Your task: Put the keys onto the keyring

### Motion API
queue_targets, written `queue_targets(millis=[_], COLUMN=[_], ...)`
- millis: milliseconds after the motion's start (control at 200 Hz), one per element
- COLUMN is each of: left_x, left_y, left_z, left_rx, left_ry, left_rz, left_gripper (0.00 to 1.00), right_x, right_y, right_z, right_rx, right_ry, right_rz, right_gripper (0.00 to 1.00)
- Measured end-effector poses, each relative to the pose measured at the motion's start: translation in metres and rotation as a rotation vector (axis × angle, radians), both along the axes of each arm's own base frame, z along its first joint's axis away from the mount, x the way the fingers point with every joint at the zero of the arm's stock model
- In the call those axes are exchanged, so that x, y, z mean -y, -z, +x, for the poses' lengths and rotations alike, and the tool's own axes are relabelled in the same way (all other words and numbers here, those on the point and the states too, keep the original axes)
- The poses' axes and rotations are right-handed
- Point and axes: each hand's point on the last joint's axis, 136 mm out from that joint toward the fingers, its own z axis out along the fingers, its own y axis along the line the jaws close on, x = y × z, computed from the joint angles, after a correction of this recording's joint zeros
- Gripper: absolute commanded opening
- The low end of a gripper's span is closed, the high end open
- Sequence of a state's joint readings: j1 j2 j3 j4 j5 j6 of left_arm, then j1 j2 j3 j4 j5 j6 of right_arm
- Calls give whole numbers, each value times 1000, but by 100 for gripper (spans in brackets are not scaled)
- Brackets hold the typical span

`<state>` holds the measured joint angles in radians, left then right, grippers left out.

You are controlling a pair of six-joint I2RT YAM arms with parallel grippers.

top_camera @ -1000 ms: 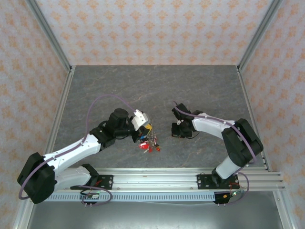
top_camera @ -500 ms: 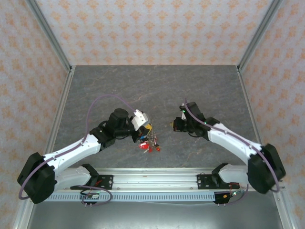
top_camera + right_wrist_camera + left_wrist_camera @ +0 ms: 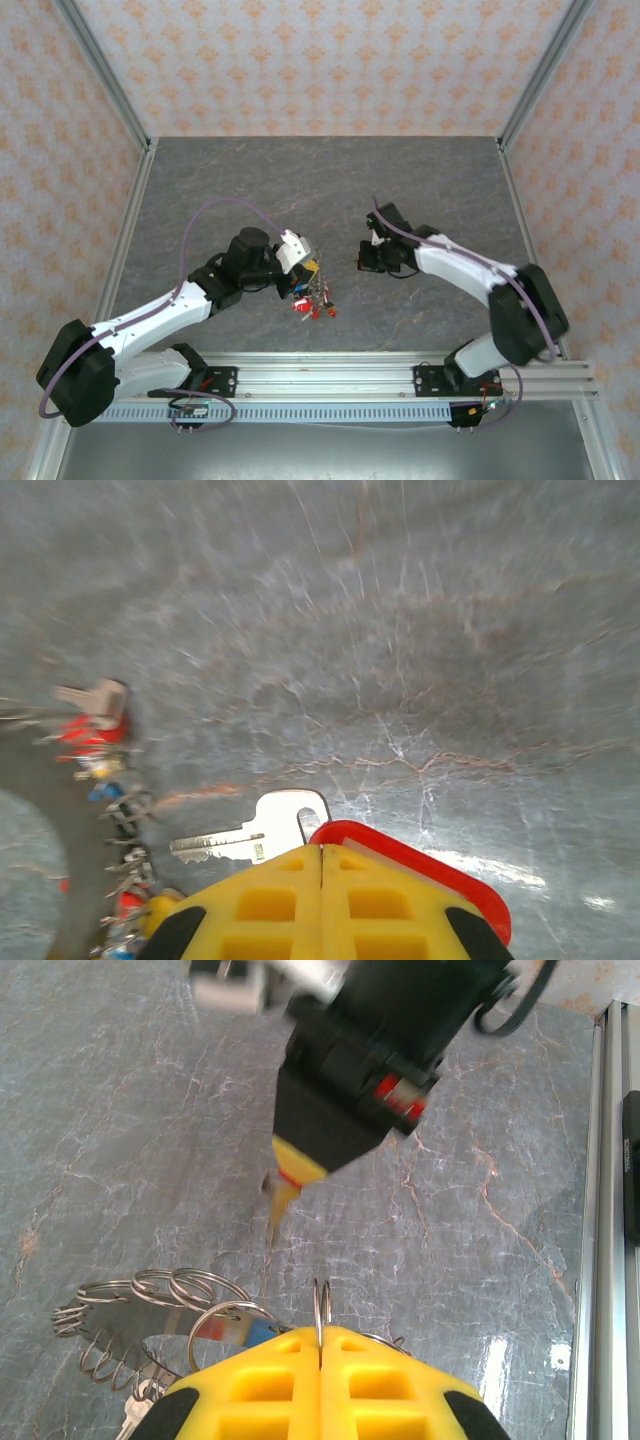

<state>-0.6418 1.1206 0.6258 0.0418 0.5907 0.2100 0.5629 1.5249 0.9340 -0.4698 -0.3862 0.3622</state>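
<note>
Midway: left pincer (image 3: 320,1335) grasps the keyring (image 3: 140,1325) by a loop (image 3: 318,1305), several keys (image 3: 312,303) already hung; right pincer (image 3: 320,852) grasps one key (image 3: 250,837), not yet threaded.

The bunch of small red-tagged metal keys (image 3: 315,302) is left of the centre of the grey stone-patterned table (image 3: 420,180), toward its near edge. The yellow-tipped left gripper (image 3: 306,268) is just behind the bunch, with a thin metal wire keyring (image 3: 319,1305) pinched upright between its fingers. To the right, apart from the bunch, the yellow-tipped right gripper (image 3: 361,262) faces it, clamping a flat silver key (image 3: 250,838) that points toward the left gripper.
</note>
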Motion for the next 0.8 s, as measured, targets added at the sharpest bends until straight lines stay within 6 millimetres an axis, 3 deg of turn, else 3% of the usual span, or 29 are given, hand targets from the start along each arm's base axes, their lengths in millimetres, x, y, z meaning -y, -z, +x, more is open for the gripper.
queue_targets(millis=[185,250,410,801], left_x=[0,-1,-2,-2], left_y=[0,-1,-5,-4], left_z=[0,-1,-2,-2], left_rx=[-1,0,9,7], left_ry=[0,0,-3,-3], left_rz=[1,0,-3,-2], left_gripper=[0,0,0,0], right_x=[5,4,5,10], right_y=[47,46,46,48], right_z=[-24,-23,-23,-28], right_rx=[-181,-176,-175,-191], right_ry=[-27,-28,-27,-35], right_rz=[-110,-113,-121,-143], right_gripper=[0,0,12,13])
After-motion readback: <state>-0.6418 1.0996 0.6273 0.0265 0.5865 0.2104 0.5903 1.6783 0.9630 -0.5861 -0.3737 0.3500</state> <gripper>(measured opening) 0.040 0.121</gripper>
